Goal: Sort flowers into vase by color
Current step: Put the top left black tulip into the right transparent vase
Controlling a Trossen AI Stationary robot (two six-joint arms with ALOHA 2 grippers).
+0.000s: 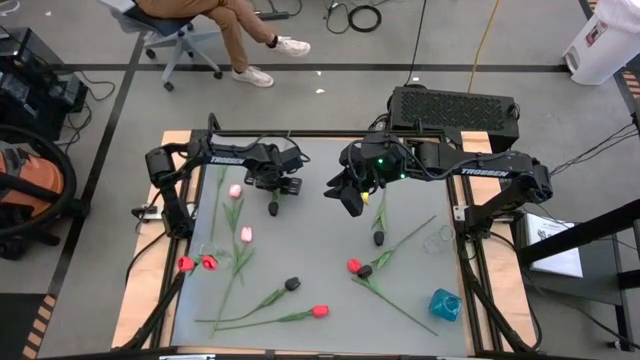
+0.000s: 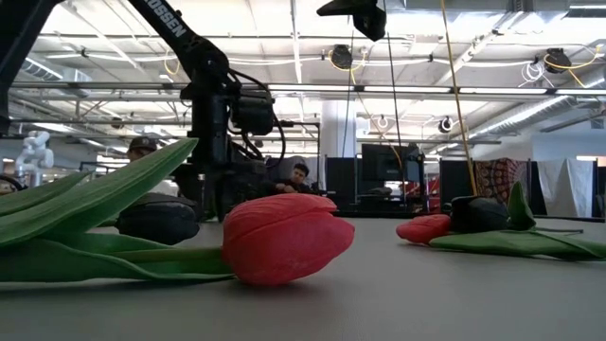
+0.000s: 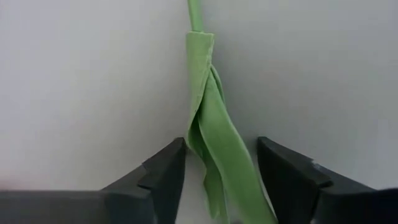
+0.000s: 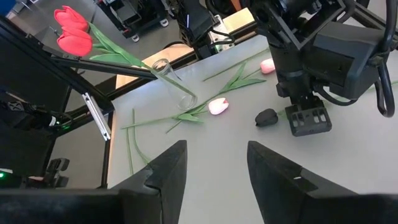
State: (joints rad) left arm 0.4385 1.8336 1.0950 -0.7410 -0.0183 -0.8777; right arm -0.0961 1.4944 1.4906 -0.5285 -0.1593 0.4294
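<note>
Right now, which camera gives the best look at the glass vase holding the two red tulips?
The right wrist view: the glass vase shows clearly, tilted, with two red tulips sticking out. The high view shows the vase only faintly, at the table's left edge. The low and left wrist views do not show it.

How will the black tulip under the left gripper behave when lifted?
Probably floppy: the black tulip has a thin stem and soft leaf, so its head likely droops. Likely light; it may slip if the left gripper catches only leaf.
</note>
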